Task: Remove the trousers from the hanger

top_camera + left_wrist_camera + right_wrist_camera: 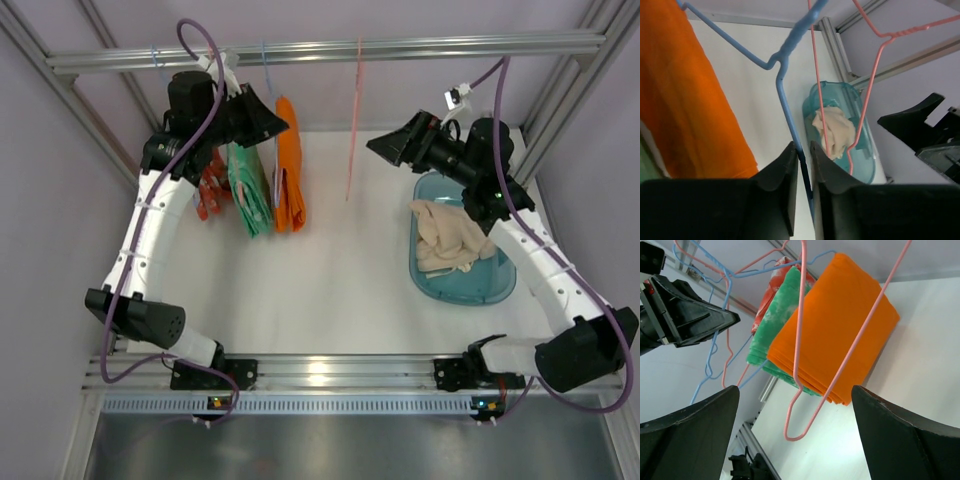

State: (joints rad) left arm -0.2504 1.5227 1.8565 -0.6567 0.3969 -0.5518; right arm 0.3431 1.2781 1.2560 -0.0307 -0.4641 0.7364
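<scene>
Orange trousers [289,165] hang on the blue hanger [785,55]; the beige trousers [445,235] lie in the teal tub [470,295]. The left gripper [802,145], narrowed to a slit around the hanger's wire, should steady it. The right gripper [795,390], wide open and empty, should draw the cloth off sideways.

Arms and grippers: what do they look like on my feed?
The left arm and right arm match: white links, black joint housings. The left gripper and right gripper have black wedge-shaped fingers. A purple cable runs along each arm.
</scene>
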